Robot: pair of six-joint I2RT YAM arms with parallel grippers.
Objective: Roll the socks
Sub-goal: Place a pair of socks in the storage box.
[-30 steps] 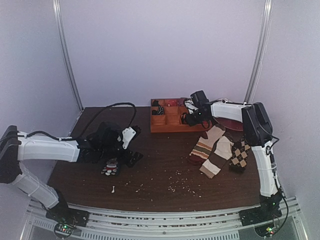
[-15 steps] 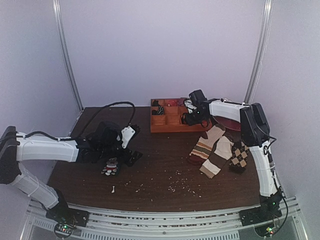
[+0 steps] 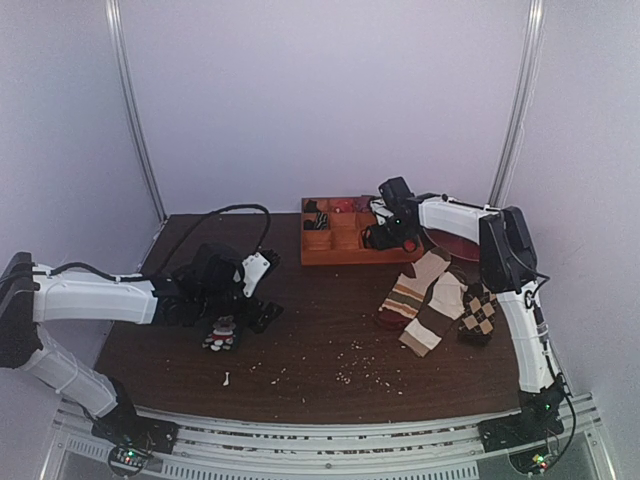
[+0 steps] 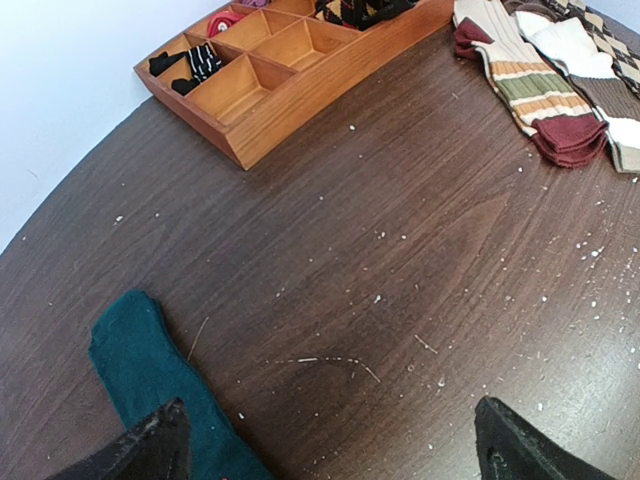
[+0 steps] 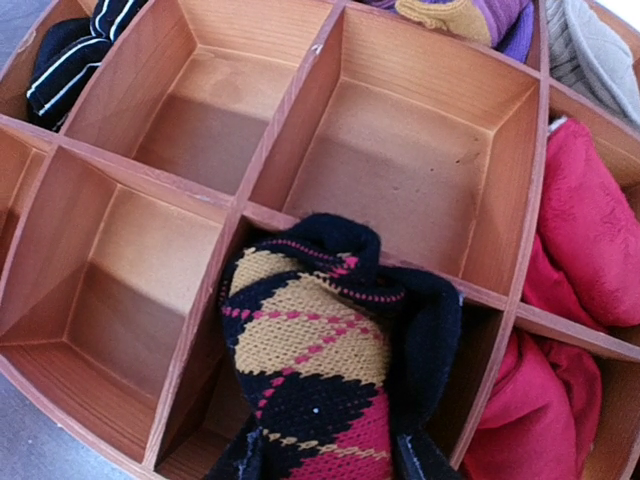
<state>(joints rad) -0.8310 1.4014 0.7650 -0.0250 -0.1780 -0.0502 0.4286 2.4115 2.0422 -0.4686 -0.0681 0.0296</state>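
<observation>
Black knit with red and orange diamonds: the rolled socks (image 5: 320,370) sit in a compartment of the wooden organiser (image 5: 250,215), beside the one holding red fabric (image 5: 590,200). My right end effector (image 3: 383,237) hangs over them, and I cannot tell if it grips. My left end effector (image 4: 325,445) gapes wide. The roll looks soft, light and springy, so I'd pinch across its thick middle.

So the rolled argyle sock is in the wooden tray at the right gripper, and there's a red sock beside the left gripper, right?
Not quite. It is a teal sock, not a red one, beside the left gripper, as the left wrist view shows. The rest stands: the rolled argyle sock is in the wooden tray at the right gripper.
</observation>
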